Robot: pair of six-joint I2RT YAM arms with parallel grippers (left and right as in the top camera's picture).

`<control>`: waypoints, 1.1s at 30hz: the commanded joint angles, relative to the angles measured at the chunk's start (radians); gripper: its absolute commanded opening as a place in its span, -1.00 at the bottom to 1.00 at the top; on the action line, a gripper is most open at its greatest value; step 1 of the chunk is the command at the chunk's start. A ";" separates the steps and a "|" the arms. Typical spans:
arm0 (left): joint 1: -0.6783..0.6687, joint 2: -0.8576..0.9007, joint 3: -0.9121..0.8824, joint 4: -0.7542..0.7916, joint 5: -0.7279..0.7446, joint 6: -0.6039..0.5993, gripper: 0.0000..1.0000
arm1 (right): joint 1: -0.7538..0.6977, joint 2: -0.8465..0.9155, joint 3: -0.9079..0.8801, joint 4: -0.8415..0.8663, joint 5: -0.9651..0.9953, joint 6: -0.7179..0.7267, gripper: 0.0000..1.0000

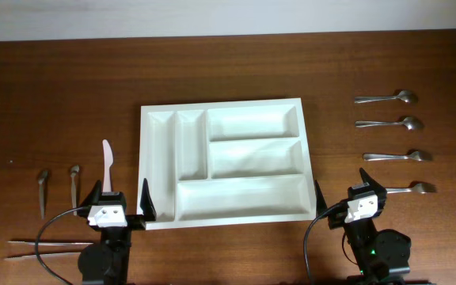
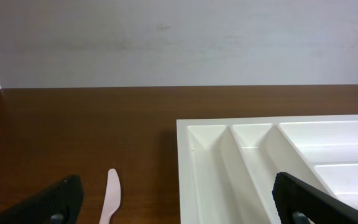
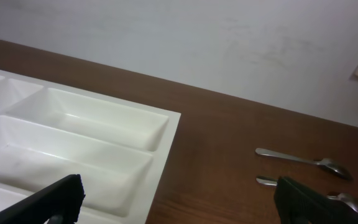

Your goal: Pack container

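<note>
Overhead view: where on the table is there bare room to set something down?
Bare table: the far strip behind the tray, and the lane between tray and spoons. Crowded: near left, with knife, small utensils and chopsticks.

A robot test bench: brown wooden table [image 1: 228, 71] against a plain white wall [image 2: 179, 37].

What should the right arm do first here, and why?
Probably move the right gripper, its fingers open and holding nothing, toward the nearest spoon, which lies on the table just beside it. The tray is empty, so nothing is packed yet, and that spoon looks like the shortest reach for a first pick-up.
</note>
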State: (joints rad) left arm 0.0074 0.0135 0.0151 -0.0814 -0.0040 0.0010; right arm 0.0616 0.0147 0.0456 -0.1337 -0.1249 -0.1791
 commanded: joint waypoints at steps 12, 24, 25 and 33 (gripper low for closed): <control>0.003 -0.008 -0.006 -0.001 0.007 0.015 0.98 | 0.010 -0.009 -0.010 0.013 -0.013 0.005 0.98; 0.003 -0.008 -0.006 -0.001 0.007 0.015 0.99 | 0.010 -0.008 -0.006 0.156 0.006 0.150 0.98; 0.003 -0.008 -0.006 -0.001 0.007 0.015 0.98 | 0.010 -0.008 0.003 0.193 0.006 0.192 0.98; 0.003 -0.008 -0.006 -0.001 0.007 0.015 0.99 | 0.008 0.055 0.318 -0.014 0.233 0.323 0.98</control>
State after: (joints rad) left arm 0.0074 0.0135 0.0151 -0.0818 -0.0044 0.0010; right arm 0.0616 0.0330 0.2077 -0.0853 -0.0406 0.0765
